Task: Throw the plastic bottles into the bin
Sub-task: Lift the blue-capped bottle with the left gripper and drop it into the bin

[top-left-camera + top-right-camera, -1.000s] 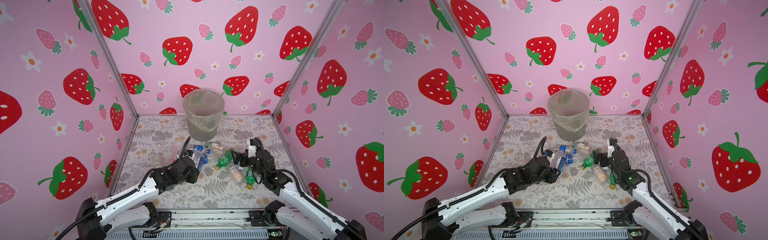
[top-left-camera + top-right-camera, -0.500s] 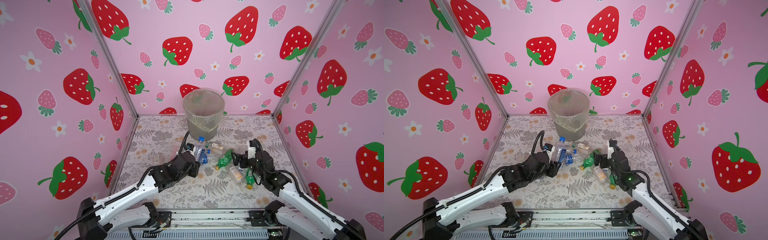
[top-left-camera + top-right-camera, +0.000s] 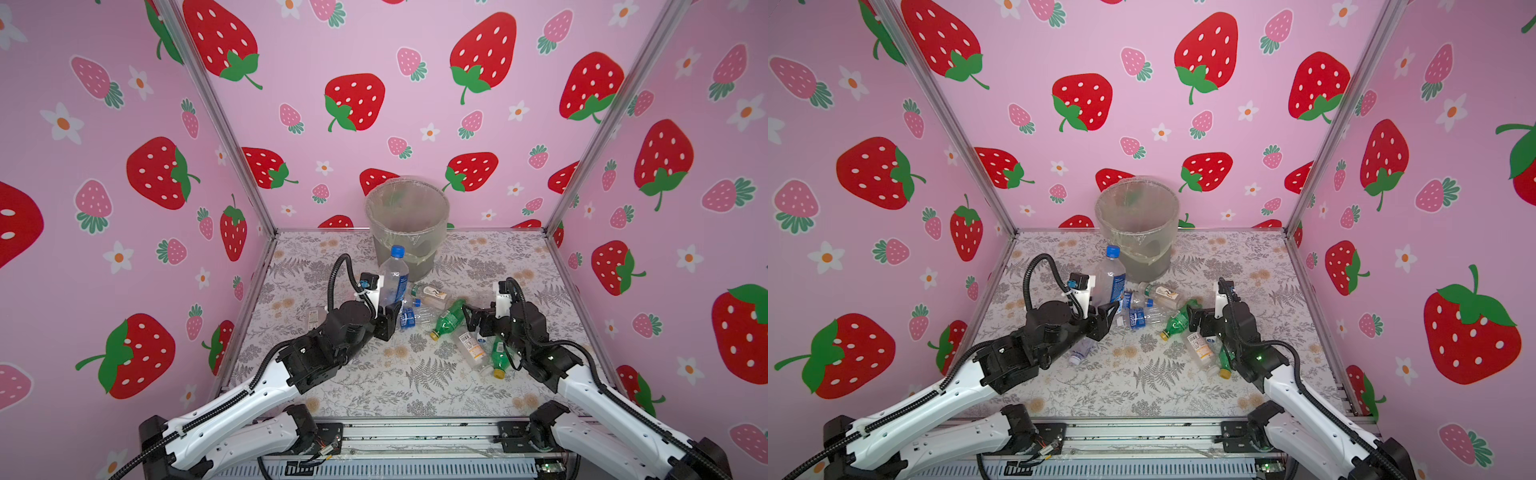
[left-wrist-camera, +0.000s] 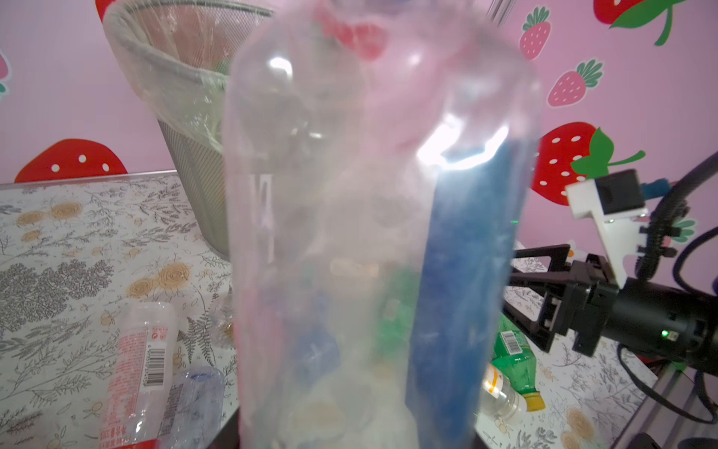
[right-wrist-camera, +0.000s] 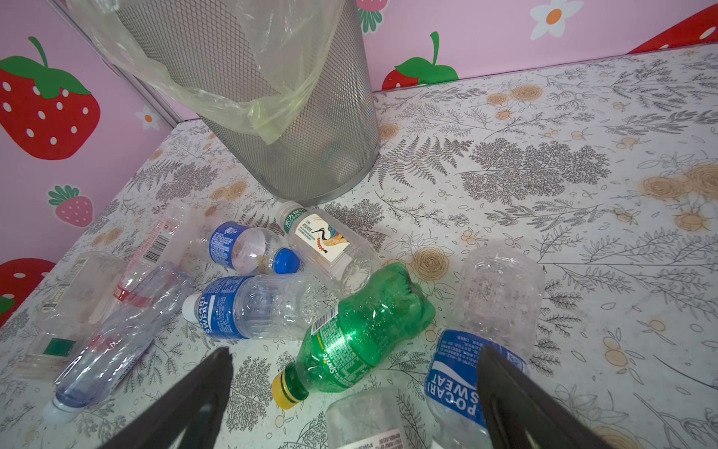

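My left gripper [image 3: 388,318] is shut on the lower body of a clear plastic bottle [image 3: 393,274] with a blue cap and blue label, held upright just in front of the bin [image 3: 407,216]. That bottle [image 4: 380,233] fills the left wrist view and hides the jaws. The grey mesh bin [image 5: 248,77], lined with a clear bag, stands at the back middle. My right gripper [image 5: 353,353] hangs open by the base end of a lying yellow-capped green bottle [image 5: 365,330], with nothing between its fingers. Several more bottles lie around it, among them a blue-label one [image 5: 248,307].
A second green bottle [image 3: 498,361] and a clear one [image 3: 471,351] lie beside the right arm. A red-label bottle [image 4: 140,361] lies left of the pile. Pink strawberry walls with metal corner posts [image 3: 224,124] close three sides; a rail [image 3: 415,434] runs along the front.
The left gripper has risen from the pile and moved toward the bin with the blue-capped bottle, which now stands upright. The right arm has barely moved.
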Robot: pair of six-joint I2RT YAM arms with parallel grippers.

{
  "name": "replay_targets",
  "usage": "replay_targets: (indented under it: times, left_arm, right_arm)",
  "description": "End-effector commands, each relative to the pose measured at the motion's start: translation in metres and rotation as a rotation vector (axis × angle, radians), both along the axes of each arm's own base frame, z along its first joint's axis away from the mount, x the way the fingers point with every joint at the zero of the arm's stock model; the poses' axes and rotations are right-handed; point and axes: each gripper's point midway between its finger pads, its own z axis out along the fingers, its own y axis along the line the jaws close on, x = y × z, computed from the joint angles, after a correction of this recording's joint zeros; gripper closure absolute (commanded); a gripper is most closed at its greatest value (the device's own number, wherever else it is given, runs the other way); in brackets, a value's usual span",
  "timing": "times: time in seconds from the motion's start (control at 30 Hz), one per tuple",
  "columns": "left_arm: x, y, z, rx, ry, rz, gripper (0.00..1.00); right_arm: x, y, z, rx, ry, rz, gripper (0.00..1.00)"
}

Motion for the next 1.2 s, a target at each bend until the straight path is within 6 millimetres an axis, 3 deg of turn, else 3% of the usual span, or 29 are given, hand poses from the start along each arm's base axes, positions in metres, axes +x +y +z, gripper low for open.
replay_targets:
  times: [0.0,0.5,0.73,0.9,0.97,1.03,1.17]
  left_arm:
    - [0.009,0.004,0.038,-0.038,-0.131,0.025,0.47]
    - [0.038,0.007,0.044,-0.107,-0.177,0.064,0.50]
    - [0.072,0.001,0.084,-0.099,-0.195,0.068,0.49]
    - [0.118,-0.003,0.130,-0.102,-0.218,0.098,0.46]
    - [0.147,-0.007,0.139,-0.083,-0.197,0.115,0.38]
    - [0.181,-0.007,0.145,-0.071,-0.147,0.167,0.19]
    - [0.247,-0.024,0.147,-0.042,-0.048,0.142,0.11]
  right_arm:
    - [0.005,-0.001,0.001,-0.002,-0.008,-0.012,0.01]
    - [0.010,0.001,-0.011,-0.034,0.025,-0.017,0.01]
    - [0.011,0.001,-0.013,-0.032,0.030,-0.022,0.01]
    - [0.011,0.001,-0.009,-0.030,0.023,-0.024,0.01]
    - [0.010,0.000,-0.008,-0.032,0.022,-0.024,0.01]
    - [0.010,-0.001,-0.005,-0.033,0.017,-0.024,0.01]
    - [0.009,-0.002,-0.003,-0.037,0.017,-0.027,0.01]
